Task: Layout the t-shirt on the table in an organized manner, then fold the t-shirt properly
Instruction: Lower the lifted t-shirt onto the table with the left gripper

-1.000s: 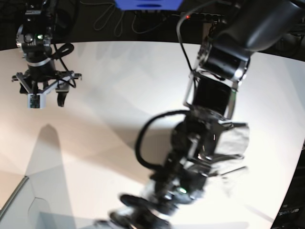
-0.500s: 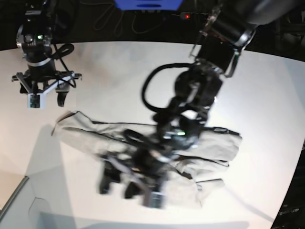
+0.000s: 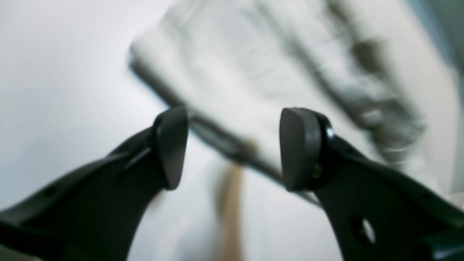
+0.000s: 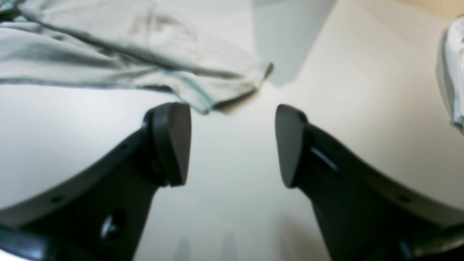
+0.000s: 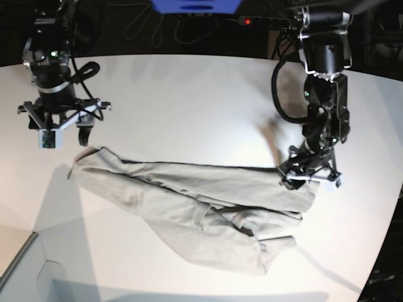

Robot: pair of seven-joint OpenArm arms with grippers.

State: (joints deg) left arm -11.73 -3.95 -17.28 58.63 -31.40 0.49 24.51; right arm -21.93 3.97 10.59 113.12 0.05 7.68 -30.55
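Observation:
The light grey-beige t-shirt lies crumpled and stretched out lengthwise on the white table, from the left to the right of the base view. My left gripper is open and empty, low over the shirt's right end. In the left wrist view the gripper stands open with the blurred shirt beyond it. My right gripper is open and empty high over the table near the shirt's left end. In the right wrist view the gripper is open, with a shirt corner just ahead of it.
Cables and a blue object lie beyond the table's far edge, with a red light there. A grey flat piece sits at the front left corner. A white object shows at the right edge of the right wrist view.
My left arm has swung from high over the shirt's middle to its right end, which uncovers the shirt. The shirt now lies stretched out. My right arm has hardly moved.

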